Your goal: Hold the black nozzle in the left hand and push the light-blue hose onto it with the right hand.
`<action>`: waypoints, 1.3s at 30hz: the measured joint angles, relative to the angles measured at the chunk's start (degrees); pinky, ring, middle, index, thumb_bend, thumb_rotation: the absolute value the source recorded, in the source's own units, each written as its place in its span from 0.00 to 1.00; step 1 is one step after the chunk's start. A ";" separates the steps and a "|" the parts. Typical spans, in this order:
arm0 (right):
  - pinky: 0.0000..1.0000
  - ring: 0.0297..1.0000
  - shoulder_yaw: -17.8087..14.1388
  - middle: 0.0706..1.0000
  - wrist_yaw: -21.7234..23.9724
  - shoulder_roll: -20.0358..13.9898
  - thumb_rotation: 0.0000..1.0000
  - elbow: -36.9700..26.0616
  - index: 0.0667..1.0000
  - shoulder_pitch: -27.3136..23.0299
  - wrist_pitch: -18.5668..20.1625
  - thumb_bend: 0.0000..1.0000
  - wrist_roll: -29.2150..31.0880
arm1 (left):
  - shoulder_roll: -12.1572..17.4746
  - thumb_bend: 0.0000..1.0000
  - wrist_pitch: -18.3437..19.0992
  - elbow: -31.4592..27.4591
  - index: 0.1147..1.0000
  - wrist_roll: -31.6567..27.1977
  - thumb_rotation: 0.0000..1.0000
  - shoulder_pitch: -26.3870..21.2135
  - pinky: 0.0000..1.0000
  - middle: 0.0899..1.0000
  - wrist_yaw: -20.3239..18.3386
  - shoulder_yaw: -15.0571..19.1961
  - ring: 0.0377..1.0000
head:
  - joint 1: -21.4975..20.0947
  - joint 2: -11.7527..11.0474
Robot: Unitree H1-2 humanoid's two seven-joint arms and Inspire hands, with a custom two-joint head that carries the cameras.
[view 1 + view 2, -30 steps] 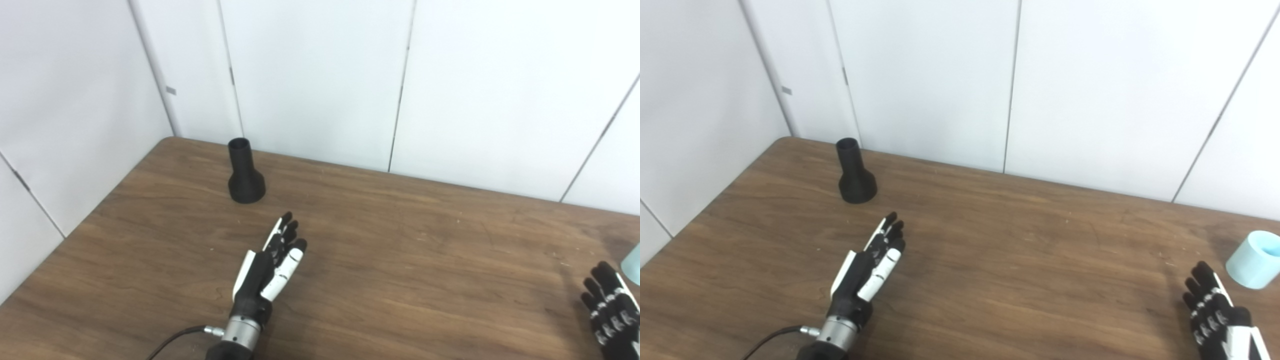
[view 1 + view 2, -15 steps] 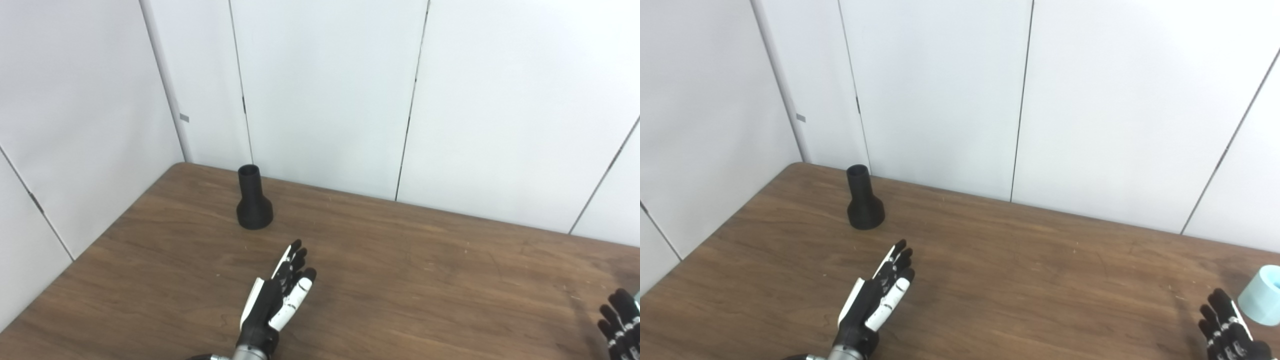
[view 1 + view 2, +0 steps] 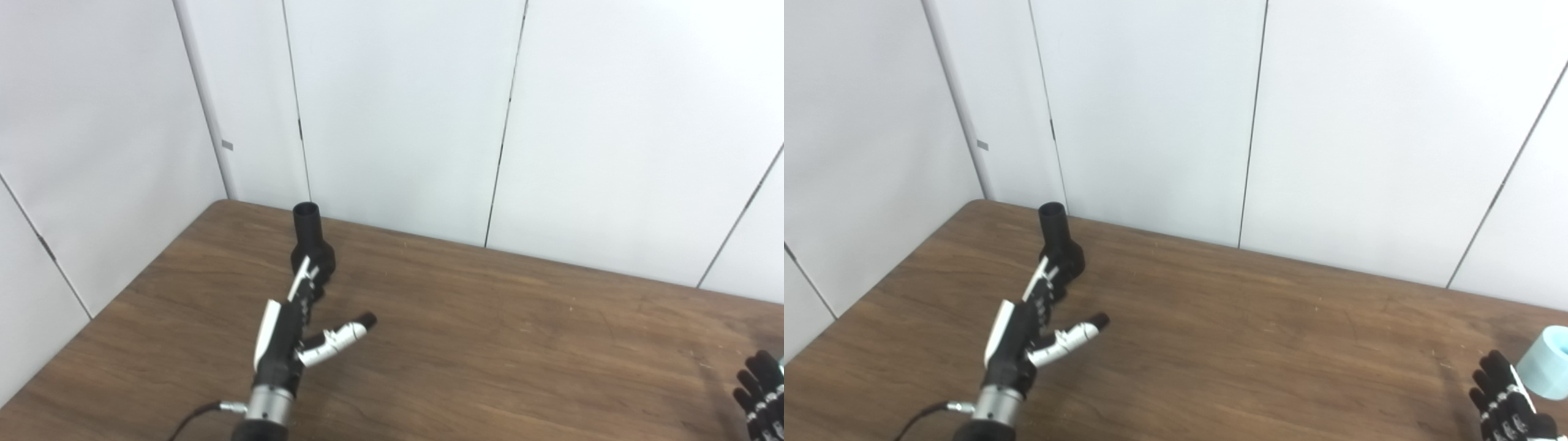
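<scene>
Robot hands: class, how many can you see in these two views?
2. The left hand reaches, open, toward the black nozzle. The right hand sits at the bottom right edge beside the light-blue hose, partly cut off.

Two black-and-white robot hands

The left hand point(image 3: 288, 334) has black fingers, white plates on its back and thumb, a silver metal wrist collar and a thin black cable point(image 3: 196, 419); the right hand point(image 3: 1507, 410) shows black fingers with white trim.

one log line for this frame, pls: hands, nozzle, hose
left hand: open, reaching at black nozzle, no grasp | nozzle: upright on table | right hand: open, beside light-blue hose | hose: untouched
</scene>
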 measured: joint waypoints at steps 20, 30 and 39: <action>0.96 0.97 0.03 0.97 -0.75 0.20 1.00 0.38 0.96 -0.41 -0.04 0.59 -0.56 | 7.68 0.80 6.28 0.42 0.92 9.76 0.22 -7.66 1.00 0.96 2.32 5.44 1.00 | 0.35 -0.18; 0.95 0.97 0.14 0.97 -0.63 0.16 1.00 0.77 0.96 -0.74 -0.12 0.60 -0.61 | 11.92 0.81 8.75 9.10 0.92 12.33 0.25 -11.51 1.00 0.96 2.36 5.71 1.00 | 0.35 0.09; 0.95 0.97 0.40 0.96 0.11 -0.05 1.00 1.01 0.95 -0.97 -0.36 0.61 -0.61 | 16.23 0.92 11.56 19.31 0.98 16.10 0.36 -15.43 1.00 0.99 1.09 1.30 1.00 | 0.17 0.53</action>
